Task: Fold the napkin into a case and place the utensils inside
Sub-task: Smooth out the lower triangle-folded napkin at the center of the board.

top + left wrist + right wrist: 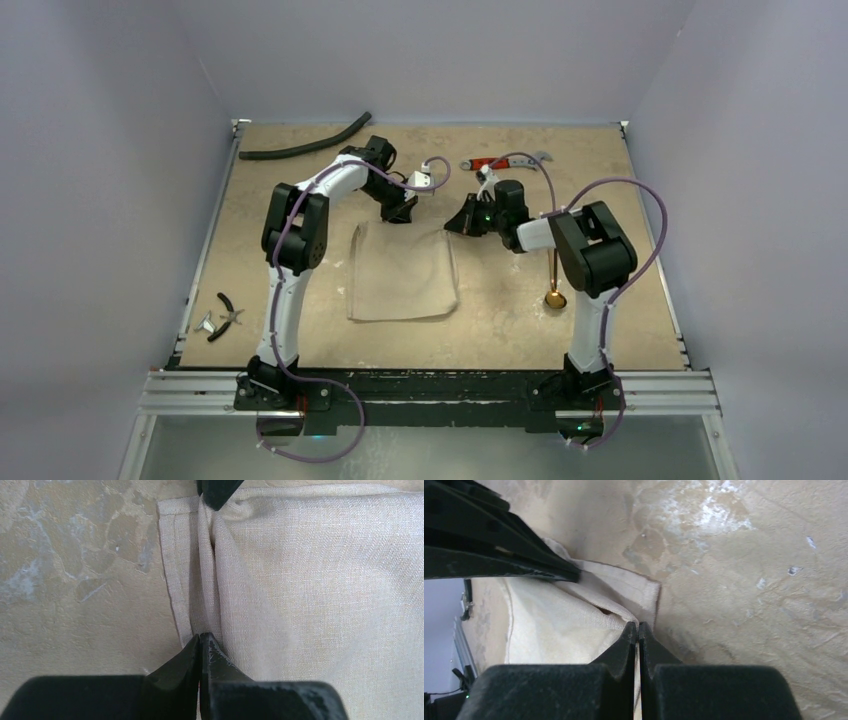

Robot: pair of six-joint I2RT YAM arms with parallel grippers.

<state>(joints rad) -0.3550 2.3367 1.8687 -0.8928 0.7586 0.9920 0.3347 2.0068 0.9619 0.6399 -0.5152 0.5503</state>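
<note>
The napkin [402, 275] is lying flat around the middle of the table [620, 330], its far edge facing the table's far edge. The left pincer [201, 637] is clenching the middle of the napkin's far edge, and the cloth is bunching into a raised pleat at its tips. The right pincer [638, 626] is grasping the far-right corner, with a fold of cloth caught between its closed fingers. Holding the far edge with both pincers at once looks like the setup for drawing that edge over toward the near edge, a fold in building the case.

The spoon [554, 298] is lying well apart, toward the right edge and partly under the right arm, waiting its turn. Bare table is showing between the napkin and the near edge, so the fold is getting room there. The wrench [490, 163] and hose [305, 147] are sitting along the far edge, and the pliers [228, 312] by the left edge, all outside that path.
</note>
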